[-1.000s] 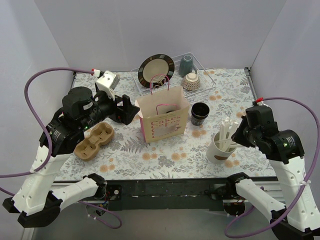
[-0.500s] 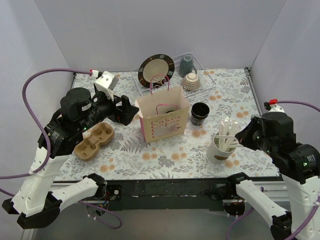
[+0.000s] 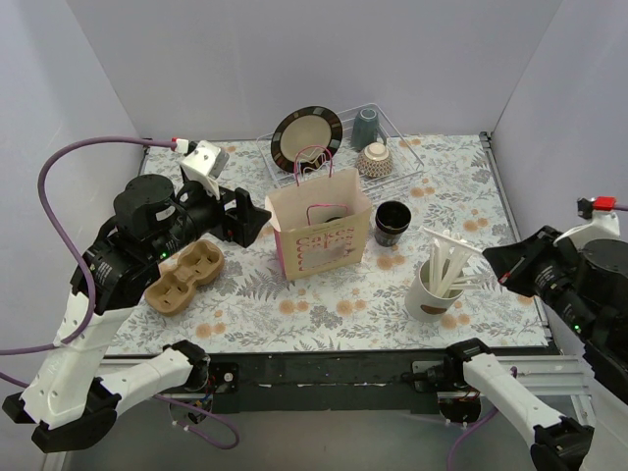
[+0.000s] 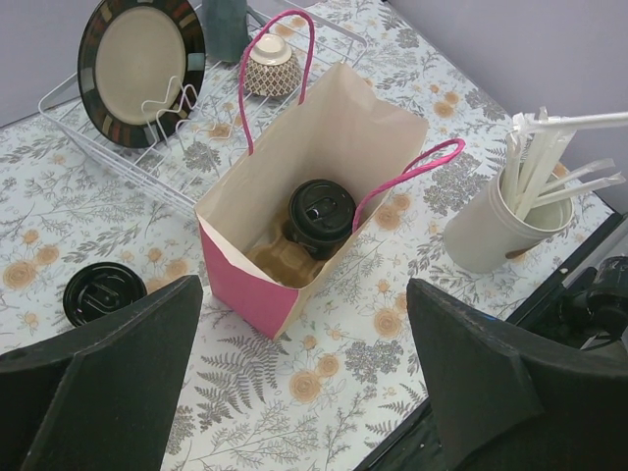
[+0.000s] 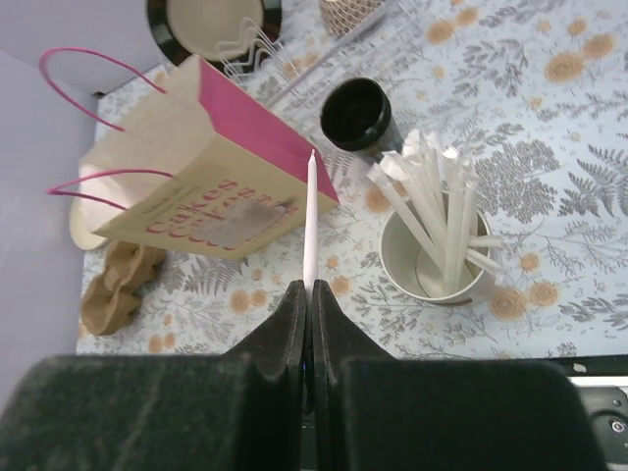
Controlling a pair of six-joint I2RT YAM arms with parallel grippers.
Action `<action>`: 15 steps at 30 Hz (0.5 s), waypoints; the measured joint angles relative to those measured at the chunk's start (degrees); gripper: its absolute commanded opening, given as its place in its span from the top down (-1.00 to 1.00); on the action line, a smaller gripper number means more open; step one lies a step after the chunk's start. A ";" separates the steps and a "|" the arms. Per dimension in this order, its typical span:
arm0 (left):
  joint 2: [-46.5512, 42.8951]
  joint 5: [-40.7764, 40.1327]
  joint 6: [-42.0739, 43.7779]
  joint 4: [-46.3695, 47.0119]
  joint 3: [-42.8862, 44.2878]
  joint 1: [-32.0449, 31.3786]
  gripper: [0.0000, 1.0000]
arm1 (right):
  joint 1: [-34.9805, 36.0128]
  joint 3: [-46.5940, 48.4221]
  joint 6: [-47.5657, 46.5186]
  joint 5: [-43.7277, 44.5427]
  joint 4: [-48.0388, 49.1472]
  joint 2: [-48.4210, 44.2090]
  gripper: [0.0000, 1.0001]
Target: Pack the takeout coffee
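Right tool (image 5: 310, 287) pinches stirrer (image 5: 311, 216), seemingly at table (image 3: 494, 201) edge.

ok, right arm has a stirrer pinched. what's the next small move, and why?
Probably swing the right gripper left, toward the open top of the paper bag. It is shut on one white stirrer, which is apart from the white cup, and the bag holds a lidded cup with room beside it.
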 measured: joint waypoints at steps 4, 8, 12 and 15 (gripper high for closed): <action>-0.02 -0.57 -0.42 0.02 0.00 0.00 -0.72 | -0.02 8.59 -2.97 -2.19 3.10 4.15 0.97; -0.04 -1.07 -0.98 0.00 0.00 0.00 -0.72 | -0.04 10.97 -7.23 -8.11 11.54 11.47 0.97; 0.07 -2.58 -1.73 -0.02 0.00 -0.02 -0.73 | -0.04 14.64 -11.34 -16.52 18.43 23.63 0.97; 0.52 -4.98 -2.60 -0.07 0.02 -0.02 -0.74 | -0.04 21.00 -15.15 -23.02 19.93 34.58 0.97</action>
